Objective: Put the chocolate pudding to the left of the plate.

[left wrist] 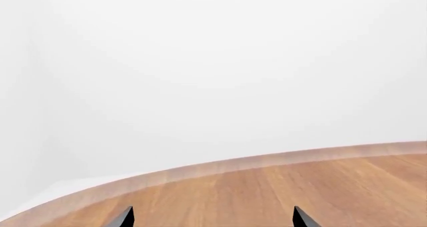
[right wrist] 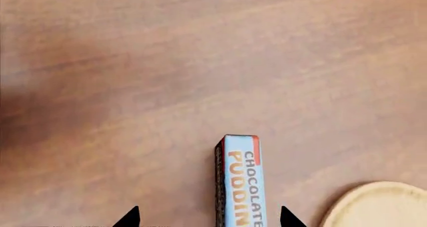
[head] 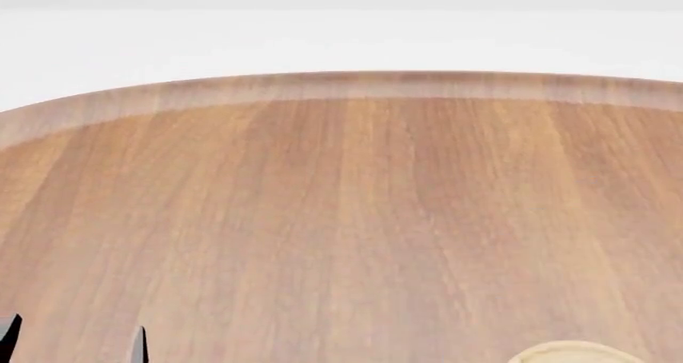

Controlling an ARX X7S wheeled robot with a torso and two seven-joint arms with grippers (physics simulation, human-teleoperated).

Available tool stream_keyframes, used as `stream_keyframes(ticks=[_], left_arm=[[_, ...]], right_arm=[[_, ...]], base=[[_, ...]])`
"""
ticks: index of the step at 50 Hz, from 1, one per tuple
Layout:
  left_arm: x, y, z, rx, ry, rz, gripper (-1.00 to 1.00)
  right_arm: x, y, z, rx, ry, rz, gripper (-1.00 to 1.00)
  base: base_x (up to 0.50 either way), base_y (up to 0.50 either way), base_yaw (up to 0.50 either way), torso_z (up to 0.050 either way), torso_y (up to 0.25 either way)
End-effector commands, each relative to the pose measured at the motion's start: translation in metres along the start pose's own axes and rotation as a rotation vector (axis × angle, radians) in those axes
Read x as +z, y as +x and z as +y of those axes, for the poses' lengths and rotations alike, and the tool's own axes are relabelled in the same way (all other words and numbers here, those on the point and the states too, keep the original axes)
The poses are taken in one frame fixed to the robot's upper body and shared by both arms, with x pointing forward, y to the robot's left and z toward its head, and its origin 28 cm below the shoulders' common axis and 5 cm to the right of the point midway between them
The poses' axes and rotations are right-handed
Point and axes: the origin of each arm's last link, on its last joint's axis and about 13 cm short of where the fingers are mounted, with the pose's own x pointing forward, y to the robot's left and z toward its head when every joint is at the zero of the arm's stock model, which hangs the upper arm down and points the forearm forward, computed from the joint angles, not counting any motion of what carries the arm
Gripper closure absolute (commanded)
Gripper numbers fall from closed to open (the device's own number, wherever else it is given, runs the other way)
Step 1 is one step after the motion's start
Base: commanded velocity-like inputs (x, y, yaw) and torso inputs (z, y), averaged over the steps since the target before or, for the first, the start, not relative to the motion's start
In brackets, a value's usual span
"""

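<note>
Your left gripper (head: 73,343) hangs spread over the round brown wooden table (head: 341,203). Right gripper (right wrist: 208,218) spread, straddling the blue-topped chocolate pudding box (right wrist: 239,182); the pale wooden plate (right wrist: 380,207), bare, sits at its 4 o'clock.

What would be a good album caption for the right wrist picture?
Chocolate pudding box between the right gripper fingertips, above the wooden table, pale plate beside it.

Left gripper (head: 73,343): fingertips spread apart, low over table. Right gripper (right wrist: 209,218): fingertips parted, straddling chocolate pudding (right wrist: 239,182).
</note>
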Motion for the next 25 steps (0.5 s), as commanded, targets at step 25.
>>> stream_keyframes(ticks=[25], left_arm=[[-0.001, 0.0, -0.002, -0.009, 0.003, 0.002, -1.0]], right_arm=[[-0.027, 0.006, -0.014, -0.063, 0.09, -0.017, -1.0]], base=[[0.0, 0.0, 0.0, 0.0, 0.0]])
